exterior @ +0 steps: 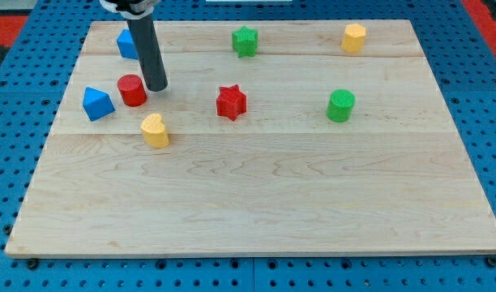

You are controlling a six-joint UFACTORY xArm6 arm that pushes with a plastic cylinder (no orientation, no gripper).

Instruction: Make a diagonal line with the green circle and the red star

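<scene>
my tip (156,88), the end of a dark rod with no jaws to release or clench, rests just right of the red round block (132,90). well to the tip's right, the red star block (231,102) and green round block (340,105) sit level on the pale wooden bench (256,203), not yet diagonal. open board lies below both; the green star block (245,40) and yellow block (354,37) stand above.

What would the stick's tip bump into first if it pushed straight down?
My tip points down at the wooden board, so it would meet the board itself. The red cylinder sits just to the view's left, seemingly not touching.
</scene>
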